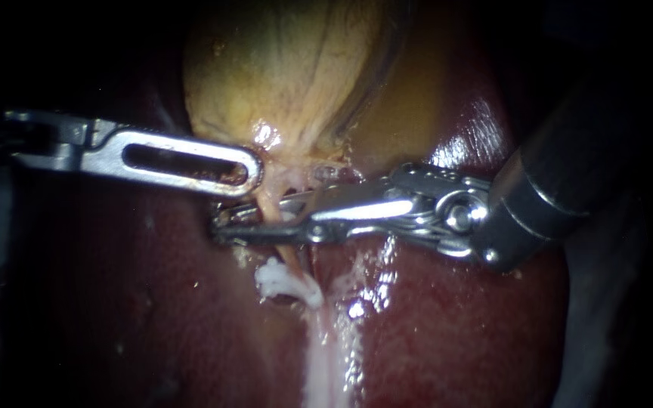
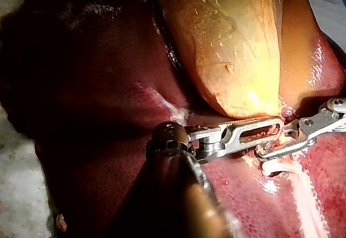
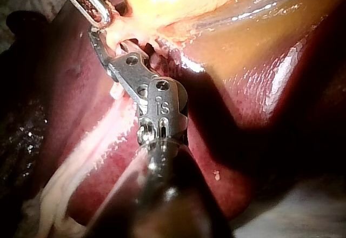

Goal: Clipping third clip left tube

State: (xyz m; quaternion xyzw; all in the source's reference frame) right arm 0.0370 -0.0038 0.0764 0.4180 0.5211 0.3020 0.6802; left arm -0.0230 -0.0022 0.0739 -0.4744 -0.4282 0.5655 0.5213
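In the endoscope view, your right instrument (image 1: 221,227) lay nearest. Its dark shaft filled the upper right and its hinge hid part of the liver (image 1: 455,332). Its jaws stood open by a slim gap, and the tube (image 1: 267,198), running down from the gallbladder (image 1: 289,68), passed through that gap. Your left instrument (image 1: 247,172) lay level from the left. Its slotted tip touched the pale tissue at the gallbladder's narrow end, just above the right instrument. Whether it gripped anything there, I could not tell. A white scrap (image 1: 285,283) sat just below the jaws, at the head of a pale band (image 1: 326,363) on the liver.

In the left wrist view, your left instrument's shaft blocked the near liver. Its slotted tip lay against the gallbladder's end, with the right instrument just beside it, tip to tip.

In the right wrist view, your right instrument's shaft and hinge covered the middle. One curved jaw showed ahead, against the tube; the other was hidden. The left instrument crossed just beyond it, beside the gallbladder.
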